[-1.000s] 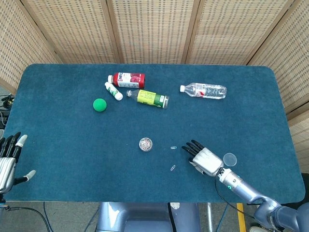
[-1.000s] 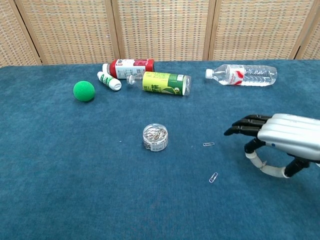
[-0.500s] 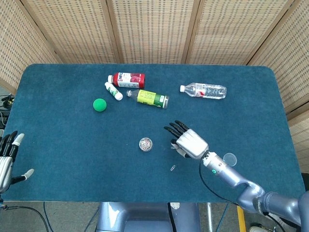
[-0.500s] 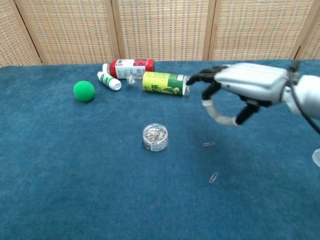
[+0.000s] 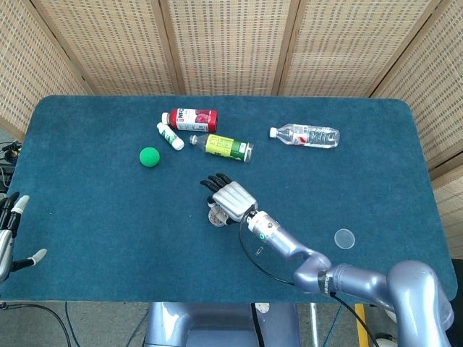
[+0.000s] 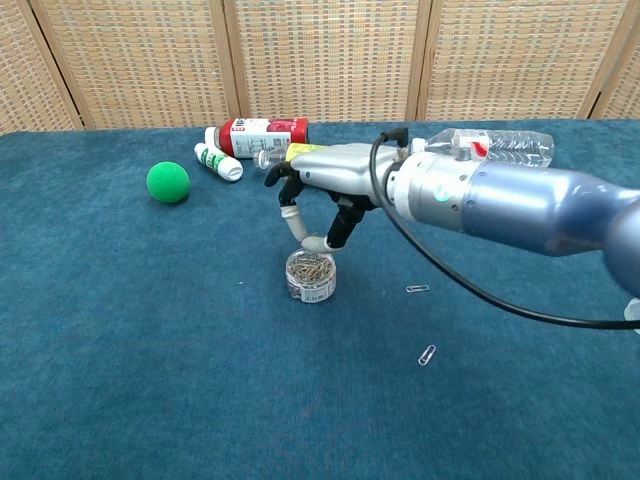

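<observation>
The table (image 6: 120, 380) wears matt blue cloth, slightly napped. The right hand (image 6: 325, 185) has glossy silver shells, seemingly metal. The small tub (image 6: 310, 275) is clear plastic holding shiny wire clips.

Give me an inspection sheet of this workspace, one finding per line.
Surface: table with a dark blue cloth.
Job's things: round clear box of paper clips, upright; right hand hangs just above it, thumb and index fingertips together; contact cannot be told.
Clutter: two loose paper clips, green ball, red-label bottle, small white bottle, yellow-label bottle, water bottle, all lying down; clear lid.
Hands: left hand at the table's near left edge, holding nothing.
Cables: black cable along the right arm.
Surroundings: woven panels.
</observation>
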`<state>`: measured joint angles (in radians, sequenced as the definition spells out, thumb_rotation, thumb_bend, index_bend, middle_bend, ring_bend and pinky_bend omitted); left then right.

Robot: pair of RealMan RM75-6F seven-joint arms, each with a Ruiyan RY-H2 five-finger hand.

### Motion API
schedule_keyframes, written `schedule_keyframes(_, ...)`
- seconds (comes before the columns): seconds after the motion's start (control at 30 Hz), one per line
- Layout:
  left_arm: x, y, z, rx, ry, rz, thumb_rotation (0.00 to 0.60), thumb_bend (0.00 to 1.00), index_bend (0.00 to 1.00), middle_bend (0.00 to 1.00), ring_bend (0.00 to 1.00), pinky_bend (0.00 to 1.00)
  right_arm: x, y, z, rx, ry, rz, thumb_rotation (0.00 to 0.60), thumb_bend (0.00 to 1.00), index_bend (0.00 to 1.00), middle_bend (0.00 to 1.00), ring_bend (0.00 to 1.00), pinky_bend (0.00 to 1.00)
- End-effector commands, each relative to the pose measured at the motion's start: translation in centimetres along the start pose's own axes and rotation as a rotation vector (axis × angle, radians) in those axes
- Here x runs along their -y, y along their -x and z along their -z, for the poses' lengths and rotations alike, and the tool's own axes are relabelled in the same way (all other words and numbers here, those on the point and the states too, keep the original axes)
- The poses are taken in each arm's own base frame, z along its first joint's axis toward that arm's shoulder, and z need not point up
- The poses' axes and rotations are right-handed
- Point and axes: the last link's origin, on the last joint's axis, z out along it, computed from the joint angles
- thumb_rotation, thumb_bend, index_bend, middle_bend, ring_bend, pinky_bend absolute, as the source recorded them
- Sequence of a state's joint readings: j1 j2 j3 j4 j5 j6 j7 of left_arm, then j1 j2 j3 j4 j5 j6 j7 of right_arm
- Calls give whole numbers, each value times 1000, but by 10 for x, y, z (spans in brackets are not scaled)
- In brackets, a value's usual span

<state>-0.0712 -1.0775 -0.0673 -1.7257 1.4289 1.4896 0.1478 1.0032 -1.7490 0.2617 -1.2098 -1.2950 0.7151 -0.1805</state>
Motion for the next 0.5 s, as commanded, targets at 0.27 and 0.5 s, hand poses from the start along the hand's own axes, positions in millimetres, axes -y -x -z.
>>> schedule_keyframes(0.27,0,0,0,1,0,-3,600,0,0,0,0,0,-5,15,-10,35,52,17,600,399,598,79,0,54)
schedule_keyframes(0.5,0,1,0,1,-1,-7,600,0,0,0,0,0,-3,19,-11,41,60,25,600,399,598,80,0,54)
